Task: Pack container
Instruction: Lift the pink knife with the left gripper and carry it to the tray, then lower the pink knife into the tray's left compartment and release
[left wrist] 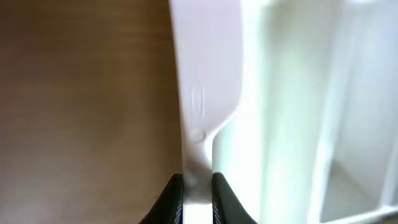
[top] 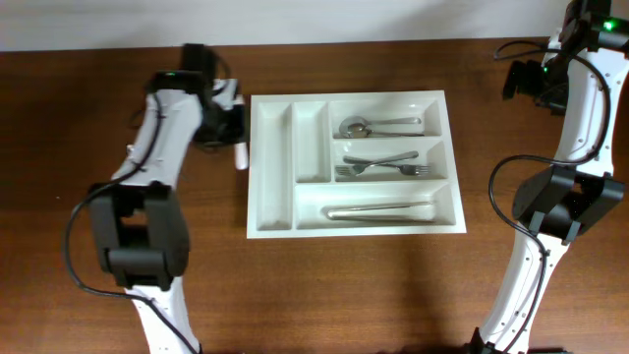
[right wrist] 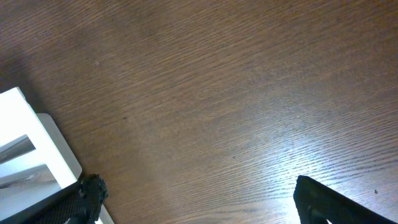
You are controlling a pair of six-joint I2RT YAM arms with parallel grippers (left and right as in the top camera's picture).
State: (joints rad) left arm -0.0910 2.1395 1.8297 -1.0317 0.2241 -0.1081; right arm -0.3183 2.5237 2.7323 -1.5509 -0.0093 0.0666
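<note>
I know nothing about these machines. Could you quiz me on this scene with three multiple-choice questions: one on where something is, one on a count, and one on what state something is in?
1. Where in the tray do the forks lie?
A. The top long compartment
B. The middle long compartment
C. A narrow upright compartment

2. How many compartments does the tray have?
A. Three
B. Five
C. Eight

3. How does the right gripper stand?
A. Open, holding nothing
B. Shut on a fork
C. Shut on the tray's rim

Answers:
1 B: the overhead view shows the forks in the middle one of the three long compartments.
2 B: there are two narrow upright compartments and three long ones.
3 A: in its wrist view the jaws stand far apart with nothing between them.
</note>
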